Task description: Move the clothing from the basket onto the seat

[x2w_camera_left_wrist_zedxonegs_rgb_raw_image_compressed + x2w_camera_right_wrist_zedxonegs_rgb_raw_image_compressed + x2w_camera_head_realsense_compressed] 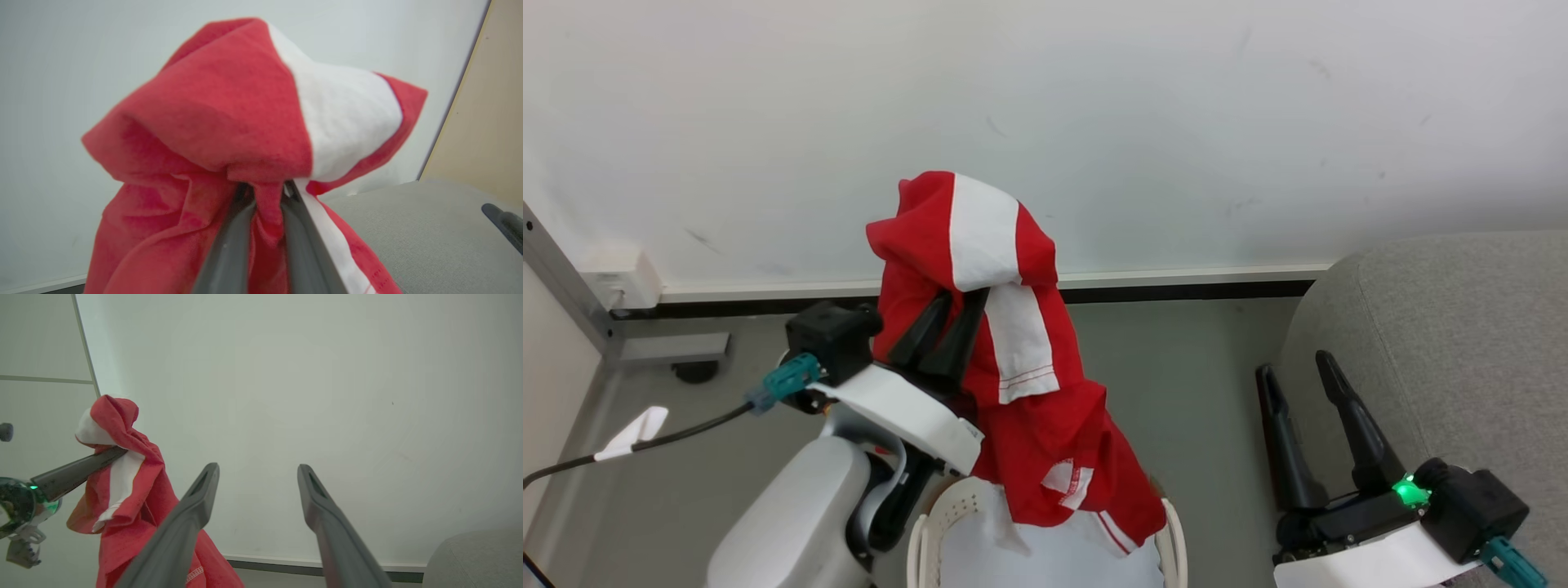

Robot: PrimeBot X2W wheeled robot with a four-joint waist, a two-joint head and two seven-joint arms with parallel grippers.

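progress: early-to-mid. One piece of the clothing (1029,425) is up out of the basket (949,502); none is on the seat (1445,343) as far as shown.
left to do: carry it across to the robot's right, over the seat, and let go. Then check the basket for more red pieces; cannot tell if any lie under the hanging cloth.
clothing position: in the air in front of the wall, bunched over the jaw tips like a hood, with a long tail drooping to the basket mouth. The lower hem overlaps the rim in the head view; touching or not, cannot tell.
left gripper (962,296): raised, jaws pressed together on a red fold, white panel draped over and beside them.
right gripper (1294,364): low by the seat's near edge, jaws spread, nothing between them, well apart from the clothing.
basket contents: pale bluish-white pad (1045,559) under the hem.
seat: grey, right of the basket, no red cloth on the part shown.
risk (judgement): the trailing tail may catch the rim during the swing.
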